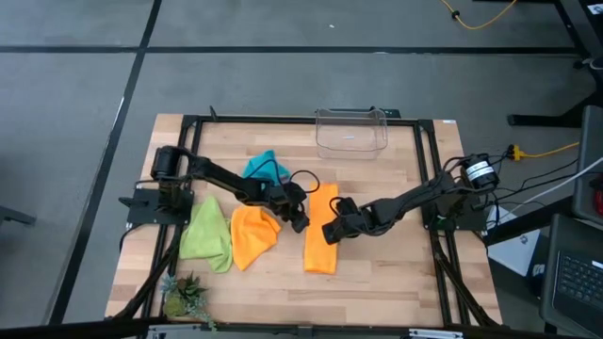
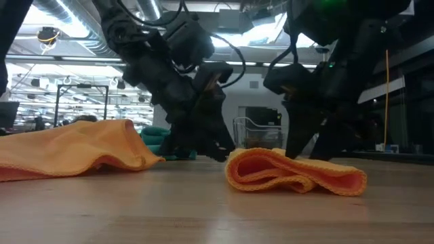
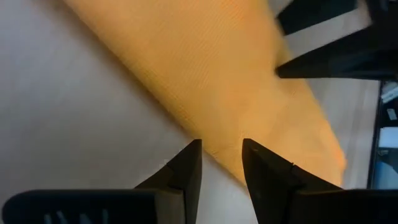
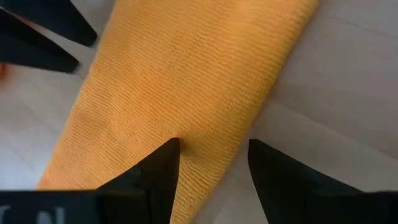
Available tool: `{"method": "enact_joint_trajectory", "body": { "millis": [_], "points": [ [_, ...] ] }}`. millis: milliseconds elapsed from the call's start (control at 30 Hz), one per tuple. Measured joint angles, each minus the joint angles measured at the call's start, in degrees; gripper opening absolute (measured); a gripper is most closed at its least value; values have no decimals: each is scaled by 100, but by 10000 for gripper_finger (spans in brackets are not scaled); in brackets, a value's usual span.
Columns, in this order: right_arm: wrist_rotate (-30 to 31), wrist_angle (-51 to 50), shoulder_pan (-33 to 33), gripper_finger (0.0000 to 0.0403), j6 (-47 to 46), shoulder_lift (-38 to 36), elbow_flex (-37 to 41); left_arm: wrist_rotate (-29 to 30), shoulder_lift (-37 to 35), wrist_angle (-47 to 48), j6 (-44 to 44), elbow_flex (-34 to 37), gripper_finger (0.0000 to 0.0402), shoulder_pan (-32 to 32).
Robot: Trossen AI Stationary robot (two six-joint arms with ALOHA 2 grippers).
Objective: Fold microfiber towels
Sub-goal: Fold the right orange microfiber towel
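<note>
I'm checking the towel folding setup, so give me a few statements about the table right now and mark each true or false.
1. The folded orange towel lies between the left gripper and the right gripper. True.
2. The clear bin holds a towel. False: it looks empty.
3. The lime green towel lies beside the crumpled orange towel. True.
4. The right gripper is lifting the folded orange towel off the table. False: the towel lies flat, and both grippers are open at its edges.
5. The turquoise towel is neatly folded. False: it is bunched, partly under the left arm.
</note>
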State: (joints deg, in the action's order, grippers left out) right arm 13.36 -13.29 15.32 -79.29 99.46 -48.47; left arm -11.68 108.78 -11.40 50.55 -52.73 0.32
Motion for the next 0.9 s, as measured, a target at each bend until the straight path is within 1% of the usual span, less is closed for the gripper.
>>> {"method": "enact_joint_trajectory", "body": {
  "millis": [133, 300, 533, 600, 733, 833, 900],
  "points": [
    [88, 95, -17, 194, 3, 15, 3, -182, 304, -217, 190, -23, 108, 19],
    [184, 344, -74, 194, 159, 104, 6, -199, 465, -452, 284, -55, 108, 48],
    [179, 531, -162, 193, 245, 325, -11, -135, 491, -336, -111, -317, 108, 20],
    [239, 548, -162, 187, 285, 338, -11, -131, 495, -259, -122, -352, 108, 20],
    [267, 574, -167, 154, 449, 350, 1, 69, 496, -43, -137, -354, 108, -13],
    [291, 546, -167, 114, 535, 352, 4, 378, 491, 53, -249, -359, 96, -83],
    [334, 542, -169, 81, 615, 353, 9, 500, 491, 72, -350, -354, 80, -105]
  ]
}}
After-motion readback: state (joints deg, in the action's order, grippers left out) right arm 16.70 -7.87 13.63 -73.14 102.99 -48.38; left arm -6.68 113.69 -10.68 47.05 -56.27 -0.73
